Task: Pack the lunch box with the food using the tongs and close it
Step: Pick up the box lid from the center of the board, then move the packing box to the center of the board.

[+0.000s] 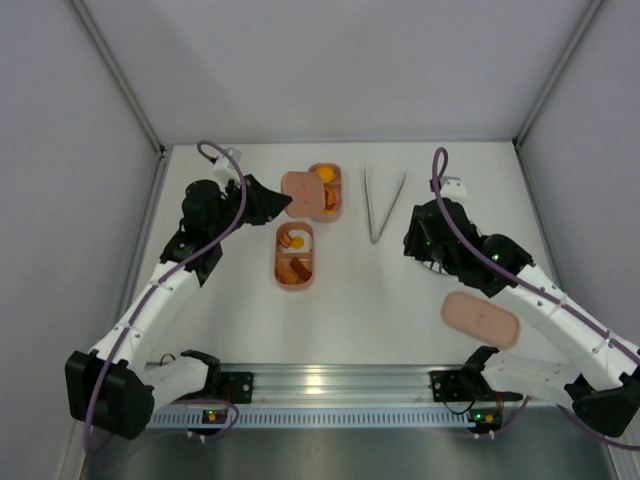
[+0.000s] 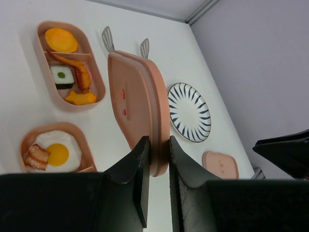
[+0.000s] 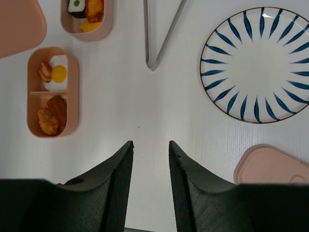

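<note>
Left pincer [image 2: 158, 146] tight on pink lid [image 2: 135, 96]; right pincer [image 3: 150, 145] part-open, empty.

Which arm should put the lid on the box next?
Left. The left gripper holds a pink lid next to the sushi tray; the right gripper is empty, farther off by the plate.

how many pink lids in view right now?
2. The first lid is gripped on edge in the left end effector. The second lid lies flat on the table beside the right arm. None seems hidden.
</note>
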